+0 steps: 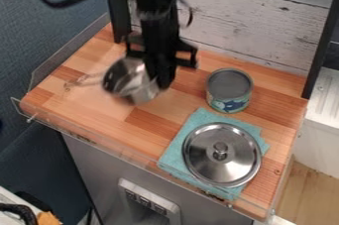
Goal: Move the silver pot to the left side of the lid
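Black two-finger gripper point(161, 84) on a black robot arm, hanging down from the top edge of the view, its fingers closed on the rim of a small, round, shiny silver metal pot point(130, 81). The pot is tilted and sits just to the left of the gripper, with its thin metal handle point(84, 80) pointing further left. Right of the gripper stands an upright, round tin point(229, 90) with a grey top and a blue patterned side. Further off, to the gripper's lower right, a round silver metal lid point(222, 155) with a central knob lies on a flat teal cloth point(173, 153). Beneath the gripper spreads a striped wooden counter point(142, 132); behind it rises a whitewashed plank wall point(245, 26).
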### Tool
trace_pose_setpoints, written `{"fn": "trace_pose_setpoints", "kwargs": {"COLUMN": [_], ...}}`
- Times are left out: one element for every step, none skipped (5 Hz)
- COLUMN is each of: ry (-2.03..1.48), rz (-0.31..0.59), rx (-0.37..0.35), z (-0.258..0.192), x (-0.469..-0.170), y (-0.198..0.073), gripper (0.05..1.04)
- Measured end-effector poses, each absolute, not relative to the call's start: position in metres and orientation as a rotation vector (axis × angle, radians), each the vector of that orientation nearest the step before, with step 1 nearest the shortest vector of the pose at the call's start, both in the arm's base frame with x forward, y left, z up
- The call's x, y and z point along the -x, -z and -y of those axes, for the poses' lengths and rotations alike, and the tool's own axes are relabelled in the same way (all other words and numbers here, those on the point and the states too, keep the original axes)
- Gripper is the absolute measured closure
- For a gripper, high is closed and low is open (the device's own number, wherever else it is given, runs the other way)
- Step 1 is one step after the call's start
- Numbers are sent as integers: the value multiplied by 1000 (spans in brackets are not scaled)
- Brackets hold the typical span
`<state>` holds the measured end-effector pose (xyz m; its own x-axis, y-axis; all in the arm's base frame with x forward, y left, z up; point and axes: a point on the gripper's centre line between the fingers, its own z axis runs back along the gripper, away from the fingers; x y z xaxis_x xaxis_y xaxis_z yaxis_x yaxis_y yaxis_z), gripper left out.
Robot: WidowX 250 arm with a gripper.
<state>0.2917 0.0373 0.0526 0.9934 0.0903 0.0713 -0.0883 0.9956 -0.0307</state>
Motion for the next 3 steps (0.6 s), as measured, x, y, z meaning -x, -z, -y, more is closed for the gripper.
{"fn": "trace_pose_setpoints", "kwargs": {"ry": [-21, 69, 119], "rz": [53, 21, -1], "rx": [14, 6, 3], "z": [-35, -34, -29], "x": [-279, -273, -269], "y": [-39, -18, -3], "gripper": [1000, 1000, 1000]}}
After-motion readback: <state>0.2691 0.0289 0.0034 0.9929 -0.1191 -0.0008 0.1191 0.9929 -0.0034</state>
